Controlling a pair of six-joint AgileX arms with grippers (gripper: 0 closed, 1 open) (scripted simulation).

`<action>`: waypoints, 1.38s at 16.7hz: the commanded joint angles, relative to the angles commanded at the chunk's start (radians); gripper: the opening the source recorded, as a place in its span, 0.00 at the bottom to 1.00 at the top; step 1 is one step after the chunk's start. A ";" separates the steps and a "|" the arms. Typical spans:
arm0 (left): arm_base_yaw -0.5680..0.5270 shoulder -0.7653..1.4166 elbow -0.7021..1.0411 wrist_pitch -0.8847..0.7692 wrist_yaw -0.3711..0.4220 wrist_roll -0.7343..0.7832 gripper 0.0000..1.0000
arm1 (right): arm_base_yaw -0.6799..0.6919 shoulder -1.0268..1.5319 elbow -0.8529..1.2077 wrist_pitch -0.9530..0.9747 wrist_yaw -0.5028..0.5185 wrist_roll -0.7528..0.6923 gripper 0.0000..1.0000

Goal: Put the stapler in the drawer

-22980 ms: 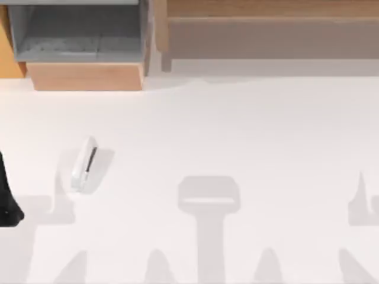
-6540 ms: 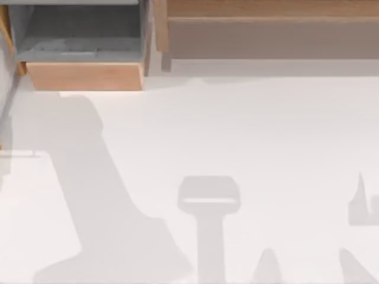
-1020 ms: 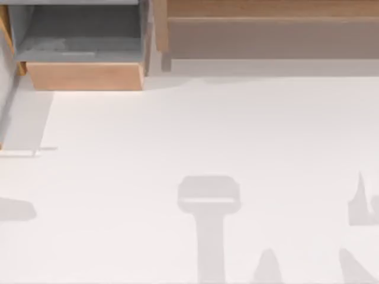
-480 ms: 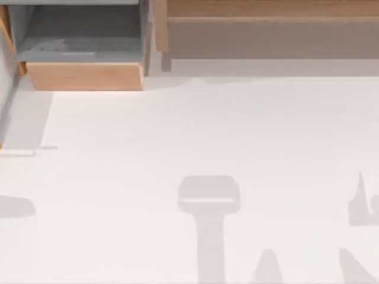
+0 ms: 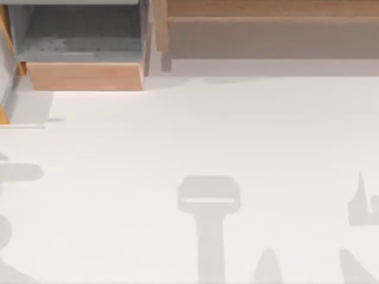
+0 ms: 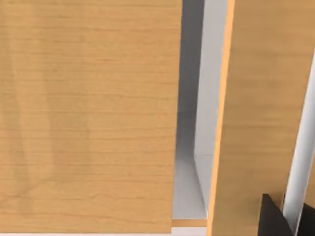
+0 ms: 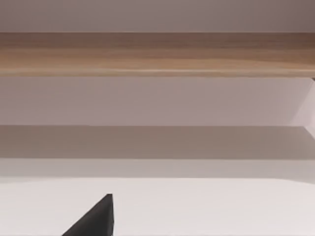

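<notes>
An open compartment stands at the table's far left, with grey inner walls and a light tan front panel. On its grey floor lies a faint mottled patch [image 5: 52,44] that I cannot identify. The stapler is out of view. A dark part of my left gripper [image 6: 275,219] shows close against tan wooden panels [image 6: 88,118], with a narrow grey gap between them. A dark part of my right gripper [image 7: 96,219] hangs over the white table, facing the long shelf.
A long wooden shelf [image 5: 266,23] runs along the far edge from the open compartment to the right, also seen as the shelf [image 7: 157,54] ahead of the right wrist. The white table [image 5: 237,130] carries only soft arm shadows, one at its left edge [image 5: 21,173].
The stapler that lay on the left of the table 23 s ago is gone from it. In the last second the shadow at the left edge moved farther away, and the one beside the drawer shrank.
</notes>
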 joint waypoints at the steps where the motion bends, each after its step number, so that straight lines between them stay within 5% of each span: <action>1: 0.000 0.000 0.001 0.000 0.000 0.000 0.00 | 0.000 0.000 0.000 0.000 0.000 0.000 1.00; 23: -0.128 0.200 0.432 -0.237 -0.125 -0.008 0.00 | 0.000 0.000 0.000 0.000 0.000 0.000 1.00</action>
